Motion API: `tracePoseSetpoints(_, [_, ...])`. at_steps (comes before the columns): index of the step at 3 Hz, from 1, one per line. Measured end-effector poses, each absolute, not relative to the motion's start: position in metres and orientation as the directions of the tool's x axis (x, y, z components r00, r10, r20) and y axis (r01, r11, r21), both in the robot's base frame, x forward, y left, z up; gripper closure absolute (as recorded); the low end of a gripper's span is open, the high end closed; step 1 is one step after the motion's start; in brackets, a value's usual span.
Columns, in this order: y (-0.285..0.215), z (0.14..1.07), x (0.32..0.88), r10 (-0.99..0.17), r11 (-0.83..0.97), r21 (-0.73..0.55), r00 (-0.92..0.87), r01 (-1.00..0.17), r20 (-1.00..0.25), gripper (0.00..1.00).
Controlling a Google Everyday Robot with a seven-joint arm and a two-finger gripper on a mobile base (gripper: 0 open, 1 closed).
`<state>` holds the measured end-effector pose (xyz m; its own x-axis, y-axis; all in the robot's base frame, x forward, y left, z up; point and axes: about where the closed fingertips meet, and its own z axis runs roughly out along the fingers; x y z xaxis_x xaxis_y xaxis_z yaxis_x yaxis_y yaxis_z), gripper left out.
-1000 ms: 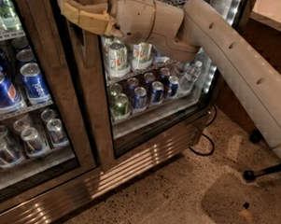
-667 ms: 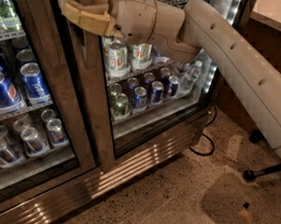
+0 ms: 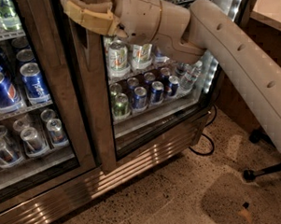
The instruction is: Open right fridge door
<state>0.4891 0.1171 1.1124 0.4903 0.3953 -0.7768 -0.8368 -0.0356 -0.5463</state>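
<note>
The beige two-finger gripper point(image 3: 87, 14) sits high on the left upright of the tall, glass-paned, steel-framed right fridge door point(image 3: 97, 116). Its grip state cannot be told. The pull should likely be steady, arcing about the far hinge.

Single view only. Looks steeply down from above the arm point(image 3: 236, 57), close in, facing the lower part of the right fridge door point(image 3: 94, 112) and the speckled floor point(image 3: 174, 194). Catches the gripper point(image 3: 86, 13) at top left, against that door's steel frame.
</note>
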Motion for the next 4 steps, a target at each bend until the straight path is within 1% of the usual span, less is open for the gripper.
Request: tracePoseSetpoints(4, [0.1097,1.1141,0.4812,0.385,-0.039,-0.526,0.473,-0.849,-0.792,1.00])
